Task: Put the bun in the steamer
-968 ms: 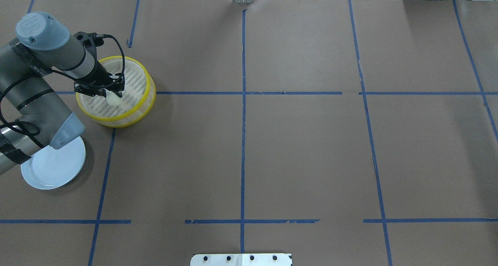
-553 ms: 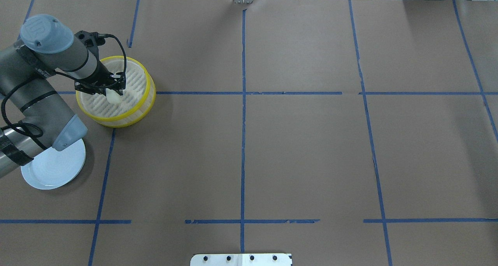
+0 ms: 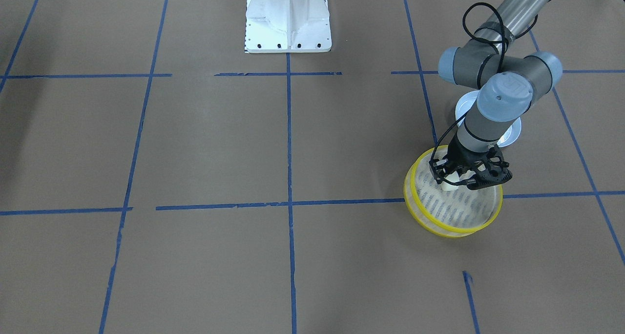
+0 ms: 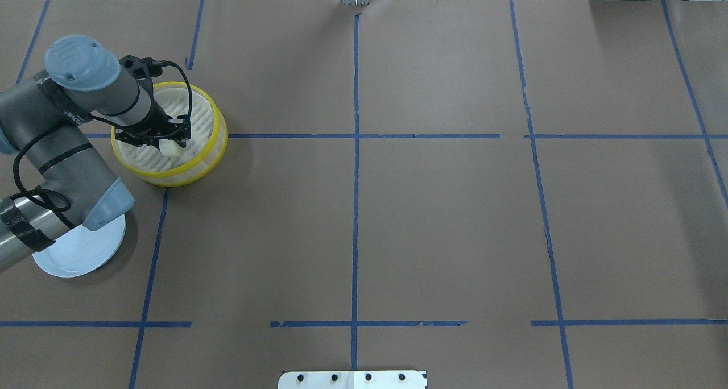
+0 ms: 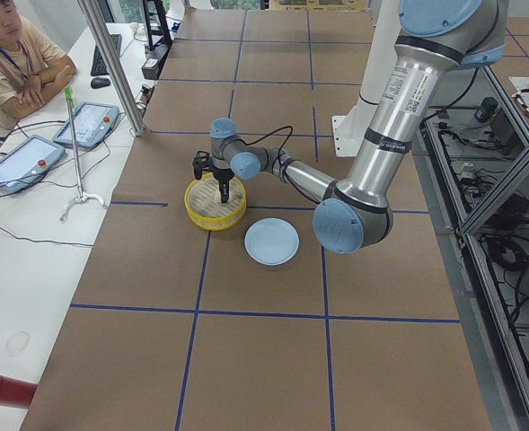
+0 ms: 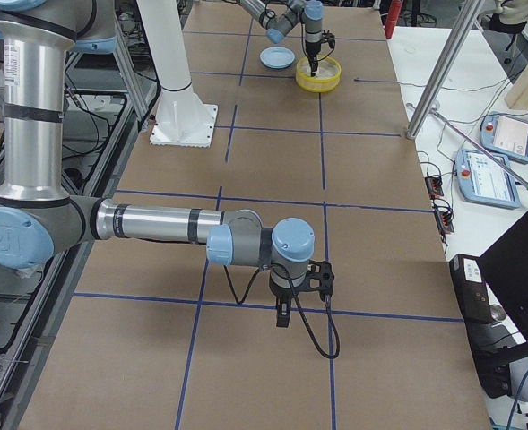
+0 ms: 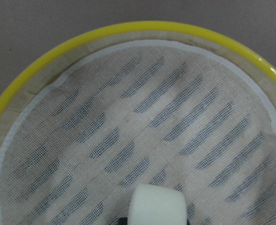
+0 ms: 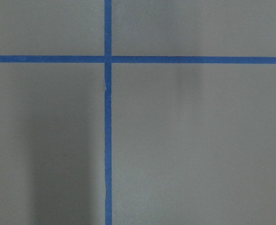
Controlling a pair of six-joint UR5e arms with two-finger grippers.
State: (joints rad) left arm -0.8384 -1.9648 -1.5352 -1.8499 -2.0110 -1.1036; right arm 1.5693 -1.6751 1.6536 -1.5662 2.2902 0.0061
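Black two-finger left end effector (image 4: 170, 141) is just loosening on the small cream-white, soft rounded bun (image 4: 169, 148), which hangs from the fingertips inside the rim line of the round shallow steamer basket with bright yellow rims and a slotted pale mesh floor (image 7: 138, 26).

Change over the last second: the end effector has slid a little further in over the mesh, toward the basket's middle, and the wrist and elbow housings have swung the same way in the overhead view. The fingers have just begun to open.

The wrist view shows the bun at the bottom edge of frame with the mesh close beneath it. Can't tell whether it touches the floor or sits just above.

Judgement: transport is essentially done, the bun is over the target, and the remaining steps are a short lowering if needed, opening further, and retracting. Risk is low: the soft bun may stick to a finger on opening.

The pale blue round plate (image 4: 68, 261) lies on the brown paper counter with blue tape lines (image 4: 443, 224), near the steamer and partly under the left arm's elbow.

The right end effector (image 6: 282, 313) hangs over bare counter well apart from all this. It shows in the side view, but open or closed can't be told.
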